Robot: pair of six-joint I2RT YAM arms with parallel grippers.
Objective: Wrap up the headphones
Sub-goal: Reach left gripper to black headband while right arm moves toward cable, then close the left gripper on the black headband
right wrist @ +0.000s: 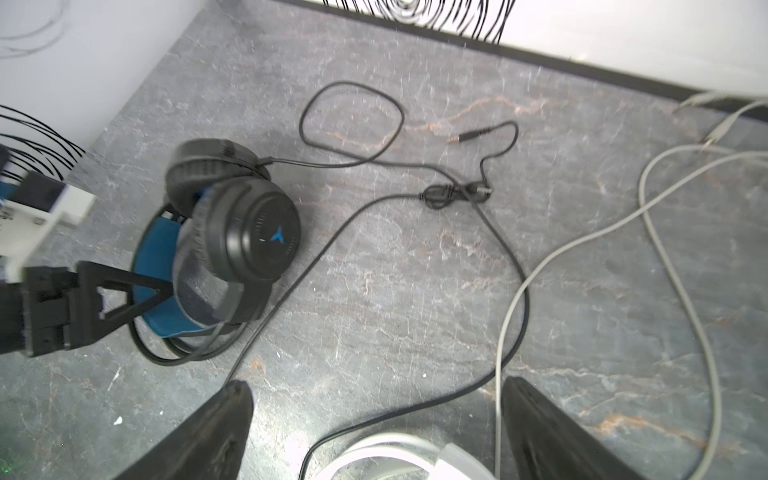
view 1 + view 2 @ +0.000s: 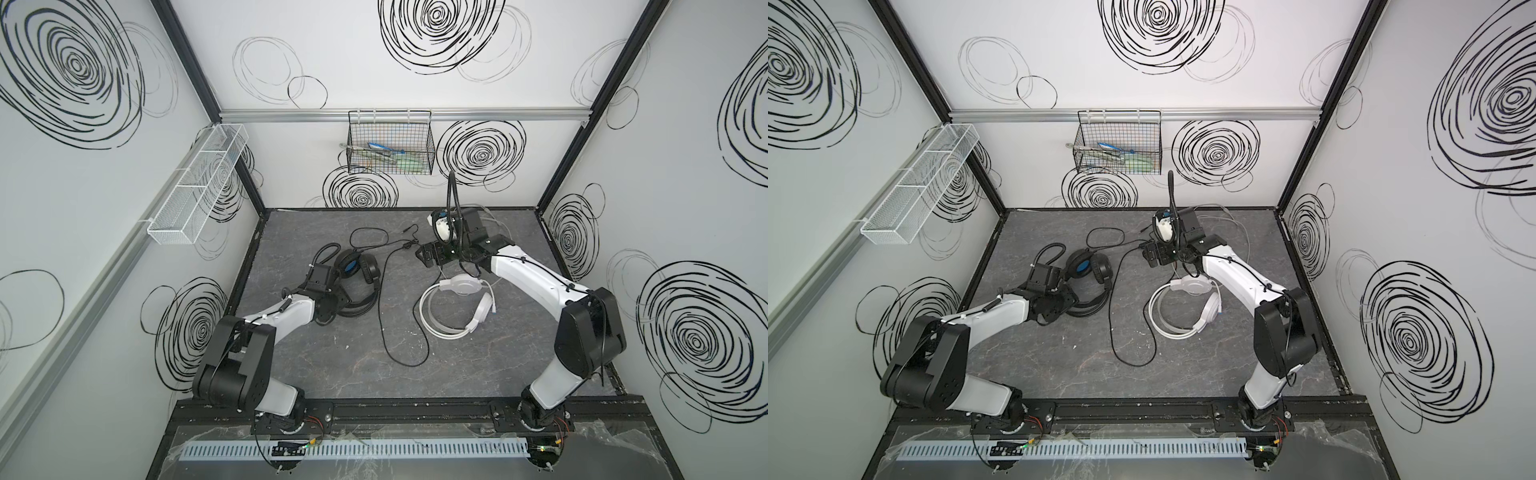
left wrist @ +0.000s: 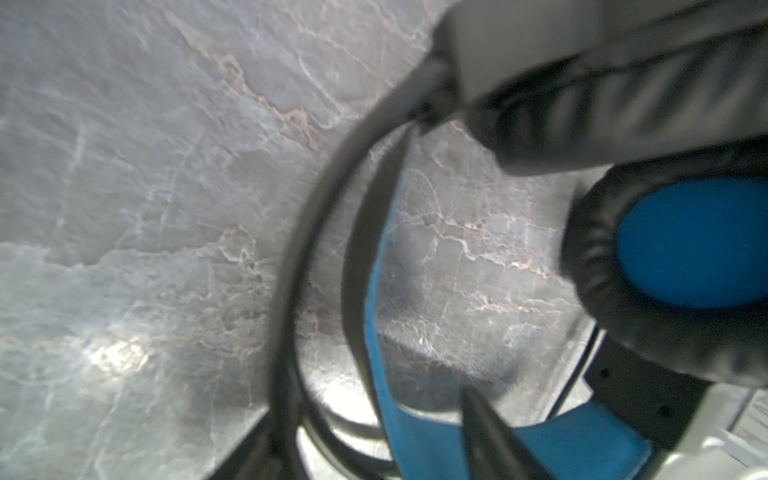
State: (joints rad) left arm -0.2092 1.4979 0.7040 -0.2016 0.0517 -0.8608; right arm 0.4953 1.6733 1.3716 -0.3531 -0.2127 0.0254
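Note:
The black headphones (image 2: pixel 358 266) (image 2: pixel 1089 266) with blue inner pads (image 3: pixel 690 245) lie left of centre on the grey table (image 2: pixel 316 374). My left gripper (image 2: pixel 338 300) (image 3: pixel 365 403) straddles their black-and-blue headband, a finger on each side. The fingers are still closing on it. Their thin black cable (image 2: pixel 384 291) (image 1: pixel 515 266) trails loose across the middle. The white headphones (image 2: pixel 461 286) (image 2: pixel 1192 286) (image 1: pixel 399 453) lie to the right. My right gripper (image 2: pixel 427 254) (image 1: pixel 376 382) hovers open above the table, holding nothing, with the white headband and black cable below it.
A white cable (image 1: pixel 665 266) loops over the table at the back right. A small white device with a black cable loop is mounted on my right wrist. On the walls hang a black wire basket (image 2: pixel 390 149) and a white mesh tray (image 2: pixel 199 187).

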